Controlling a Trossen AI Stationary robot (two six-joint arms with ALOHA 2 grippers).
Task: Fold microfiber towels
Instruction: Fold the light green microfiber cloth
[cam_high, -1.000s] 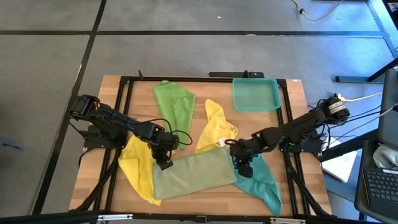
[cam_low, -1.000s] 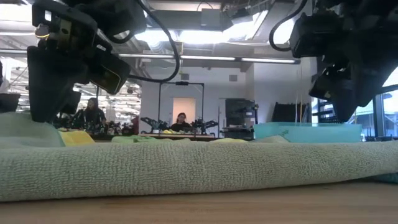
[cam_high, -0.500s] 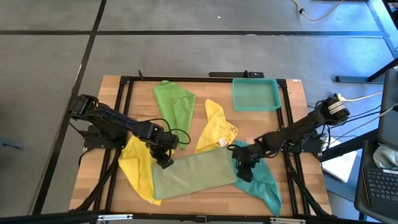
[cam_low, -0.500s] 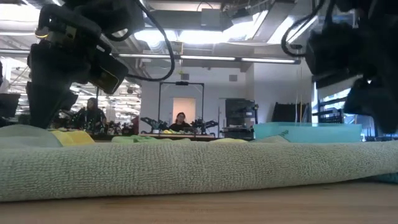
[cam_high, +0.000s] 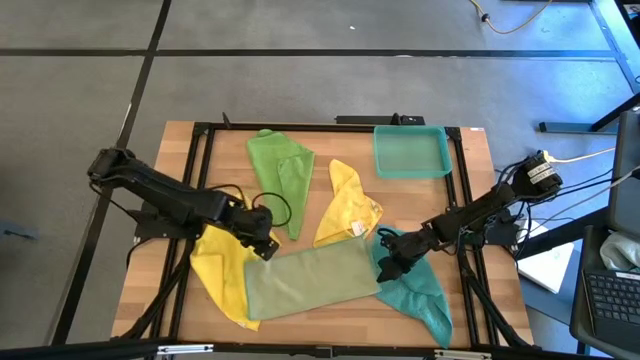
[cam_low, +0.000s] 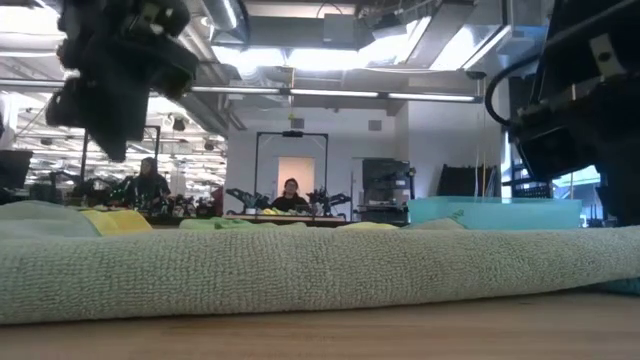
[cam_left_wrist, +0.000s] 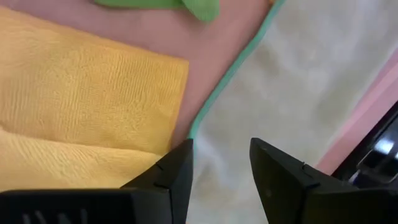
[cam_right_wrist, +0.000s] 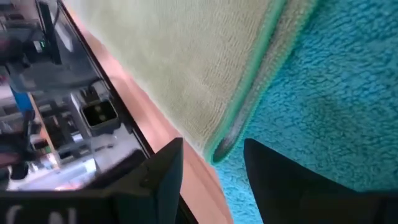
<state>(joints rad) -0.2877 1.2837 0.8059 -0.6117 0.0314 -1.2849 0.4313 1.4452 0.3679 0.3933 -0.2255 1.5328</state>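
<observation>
On the table (cam_high: 470, 190) our pale olive towel (cam_high: 312, 281) lies folded into a long strip between our two sets of fingers. It looks soft, light and floppy, so we judge its teal-edged corners the best hold. Our left fingers (cam_left_wrist: 219, 171) are spread, empty, above one corner; our right fingers (cam_right_wrist: 211, 165) are spread over the other, above the teal towel (cam_right_wrist: 336, 118). The teal tray (cam_high: 411, 151) looks empty.
</observation>
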